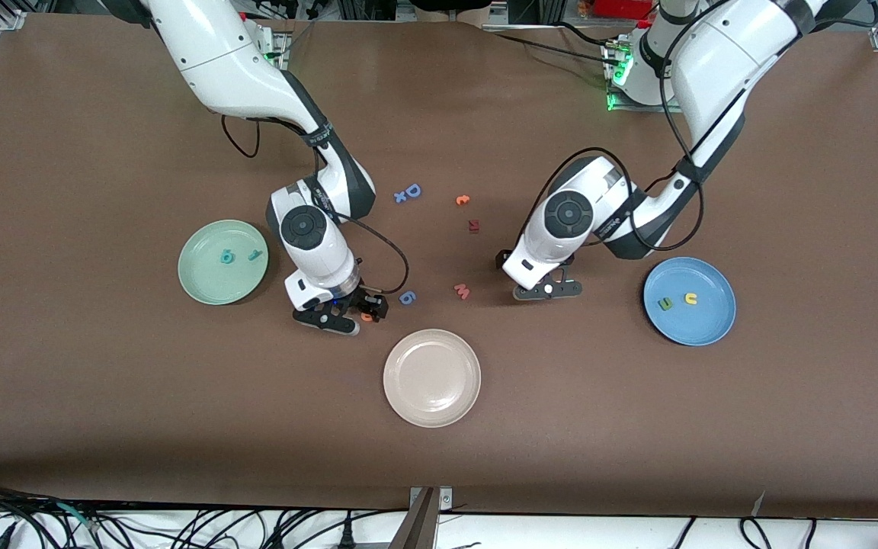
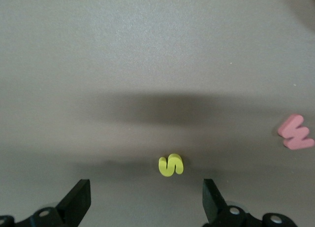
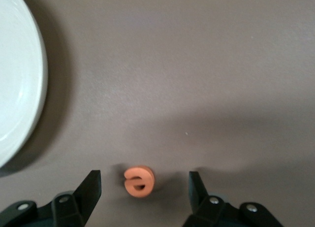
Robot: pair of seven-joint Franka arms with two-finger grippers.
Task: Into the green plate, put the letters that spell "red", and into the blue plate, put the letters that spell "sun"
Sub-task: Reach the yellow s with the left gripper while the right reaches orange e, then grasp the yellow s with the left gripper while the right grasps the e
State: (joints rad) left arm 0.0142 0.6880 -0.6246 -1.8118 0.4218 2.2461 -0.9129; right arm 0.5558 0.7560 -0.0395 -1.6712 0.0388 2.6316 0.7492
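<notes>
Brown matting covers the desk (image 1: 104, 396), which carries three plates and scattered foam letters. The teal "d" (image 1: 226, 256) and teal "r" (image 1: 256, 254) are seen in the green plate (image 1: 203, 286); an olive letter (image 1: 664, 303) and a yellow "u" (image 1: 690, 298) lie in the blue plate (image 1: 702, 328). The right claw (image 3: 142, 187) is held low with jaws apart around the orange "e" (image 3: 139, 181), not yet pinched. The left claw (image 2: 147, 200) is spread wide, the yellow "s" (image 2: 171, 165) lying just ahead of its gap. Both letters are tiny and light: an off-centre closure could squirt one sideways or tip it. The "e" appears slightly off-centre, though depth is hard to judge. The nearby cream plate (image 3: 15, 84) could be mistaken for a target.
</notes>
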